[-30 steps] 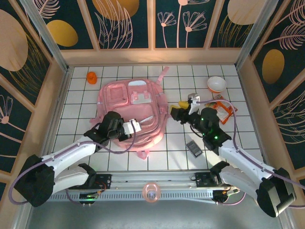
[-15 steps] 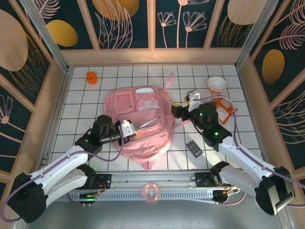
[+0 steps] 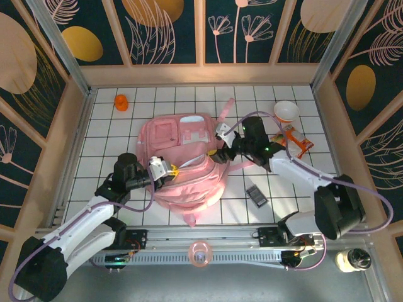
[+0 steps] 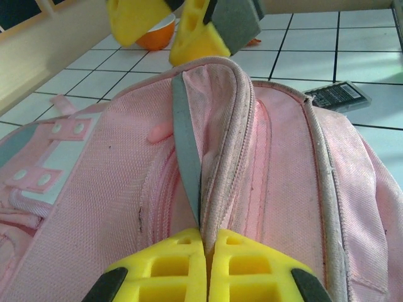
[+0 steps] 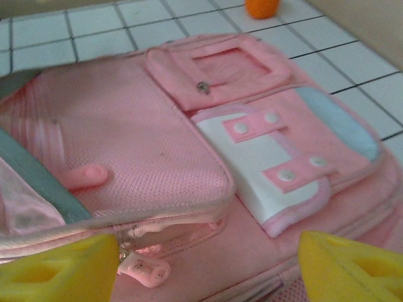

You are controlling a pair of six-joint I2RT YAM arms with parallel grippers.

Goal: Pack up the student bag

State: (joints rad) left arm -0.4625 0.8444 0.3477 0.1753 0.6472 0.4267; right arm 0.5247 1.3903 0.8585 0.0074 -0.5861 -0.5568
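Observation:
The student bag is a large pink backpack lying flat mid-table, its pockets facing up. My left gripper is at the bag's near-left side, shut on the raised edge of the zipper opening; its yellow fingers pinch that fabric. My right gripper hovers at the bag's right edge, open, with its yellow fingers apart on either side of a pink zipper pull. Nothing is held between them. The right fingers also appear across the bag in the left wrist view.
An orange-and-white bowl and an orange packet lie at the back right. A dark flat device rests near the bag's right side. A small orange object sits back left. A pink ring lies on the front rail.
The right arm has swung left onto the bag's right edge and its jaws have spread wider. The left gripper has risen, still pinching the fabric, and the bag has shifted right.

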